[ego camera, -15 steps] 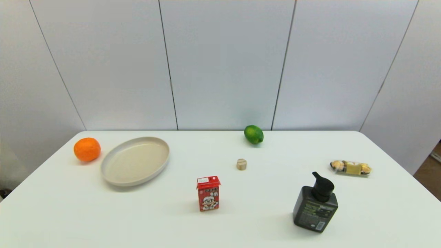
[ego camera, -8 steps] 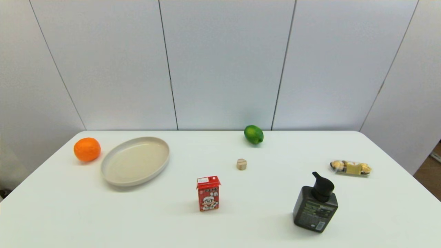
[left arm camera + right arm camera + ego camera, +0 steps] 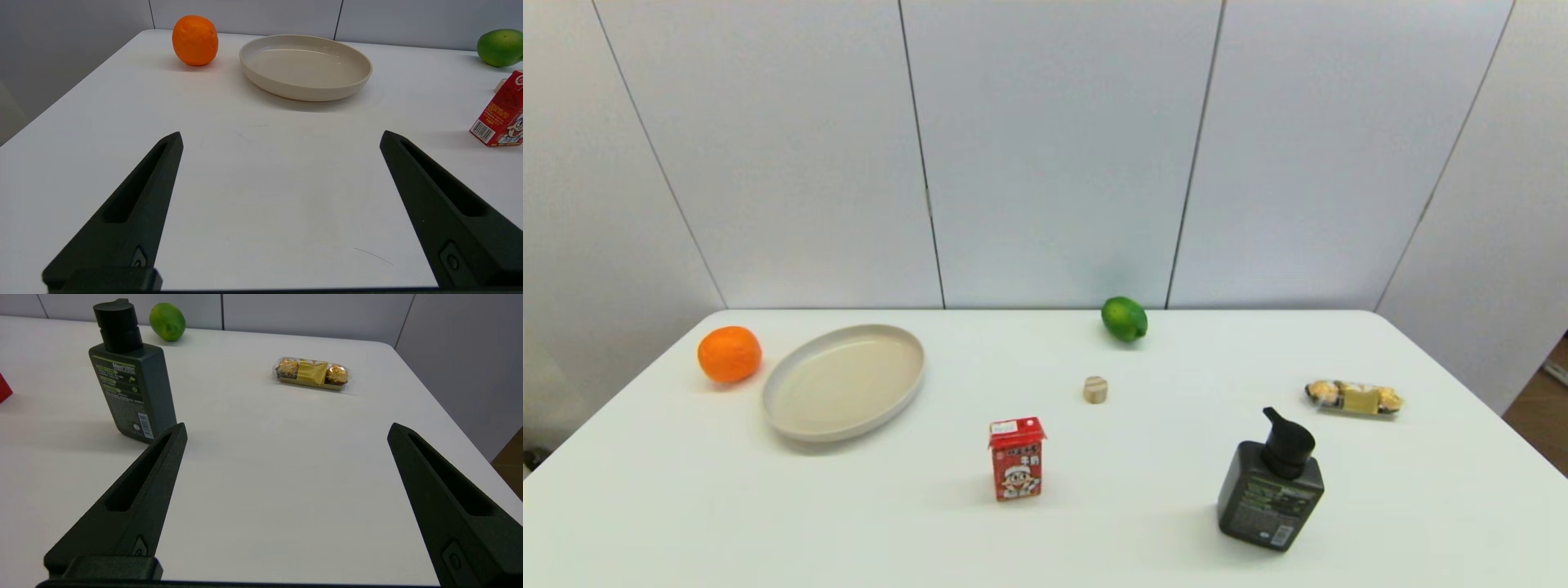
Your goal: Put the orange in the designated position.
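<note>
We judge the orange (image 3: 729, 354) firm and fairly weighty, its dimpled skin giving some grip, though its roundness means it could roll if nudged. We would take it across its widest girth, fingers on opposite sides. It is round and bright orange, sitting on the worktop (image 3: 1143, 539) just beside the plate (image 3: 843, 381), on the plate's left, apart from its rim. The lime (image 3: 1125, 318) lies well off to the plate's right, the carton (image 3: 1017, 457) nearer us. The left tool (image 3: 280, 141) hovers low over bare worktop on the near side of the plate, fingers spread wide and empty. The right tool (image 3: 286, 433), likewise wide and empty, is parked far from the plate, beside the bottle (image 3: 128, 379).
</note>
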You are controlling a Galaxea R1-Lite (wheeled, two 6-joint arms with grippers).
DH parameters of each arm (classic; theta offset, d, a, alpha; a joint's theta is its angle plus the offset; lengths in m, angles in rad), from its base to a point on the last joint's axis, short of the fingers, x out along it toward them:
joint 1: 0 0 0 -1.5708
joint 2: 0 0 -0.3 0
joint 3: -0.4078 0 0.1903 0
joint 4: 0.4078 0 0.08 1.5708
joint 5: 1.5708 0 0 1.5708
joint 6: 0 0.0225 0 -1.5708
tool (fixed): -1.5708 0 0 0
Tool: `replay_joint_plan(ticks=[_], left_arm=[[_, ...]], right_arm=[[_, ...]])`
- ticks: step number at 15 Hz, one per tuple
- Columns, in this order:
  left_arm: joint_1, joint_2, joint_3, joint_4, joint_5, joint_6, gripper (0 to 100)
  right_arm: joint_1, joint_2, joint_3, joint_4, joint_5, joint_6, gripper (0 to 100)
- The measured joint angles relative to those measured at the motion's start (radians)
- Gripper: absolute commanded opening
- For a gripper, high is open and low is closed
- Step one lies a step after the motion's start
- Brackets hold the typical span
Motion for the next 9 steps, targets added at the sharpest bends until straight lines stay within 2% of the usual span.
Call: replay_joint_plan(ticks=[9], left_arm=[[-0.001,0.0,0.0,0.0,0.0,0.0,100]], right_arm=[[0.0,0.0,0.0,0.0,-0.001,0.003,100]])
